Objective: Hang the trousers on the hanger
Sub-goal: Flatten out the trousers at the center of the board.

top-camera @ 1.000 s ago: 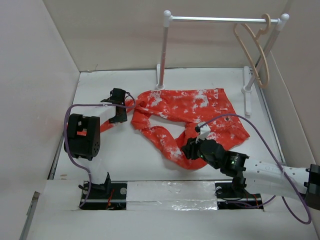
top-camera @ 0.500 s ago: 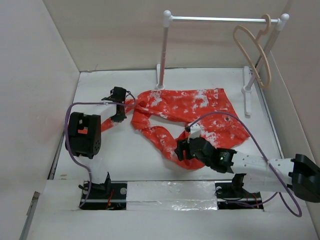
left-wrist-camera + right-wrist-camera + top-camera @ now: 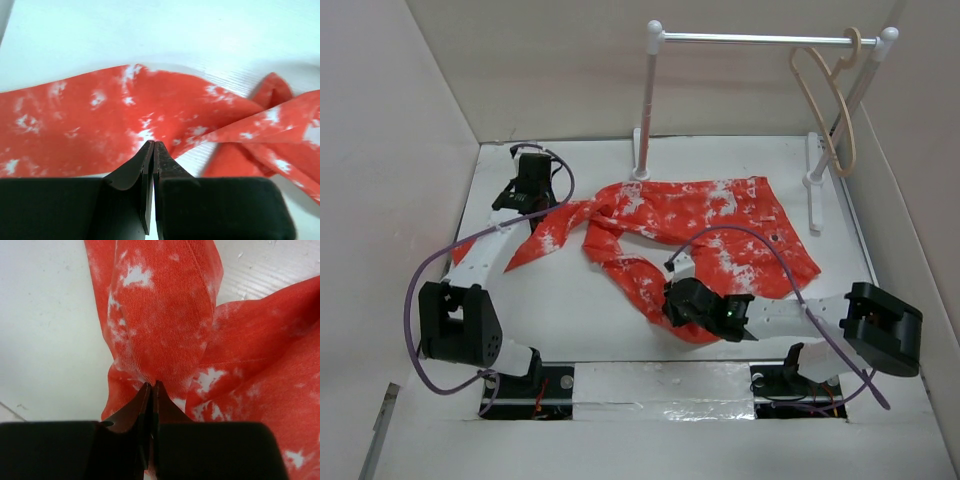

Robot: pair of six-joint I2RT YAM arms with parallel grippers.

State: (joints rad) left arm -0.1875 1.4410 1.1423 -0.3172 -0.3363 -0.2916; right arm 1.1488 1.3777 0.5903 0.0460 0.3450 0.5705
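The orange-red trousers with white blotches lie spread on the white table, one leg running left, the other curling toward the front. The pale beige hanger hangs by its hook at the right end of the rack's rail. My left gripper is at the back left; its jaws are shut tip to tip over the left leg's edge, and no cloth shows between them. My right gripper is shut on a puckered fold of the front leg.
A white rack with a metal rail stands at the back on two posts with feet. High white walls box in the table on the left, back and right. Purple cables loop over both arms.
The left arm swung to the back left, its gripper shutting and leaving more of the left leg in view. The right gripper slid left along the front leg and closed on it.
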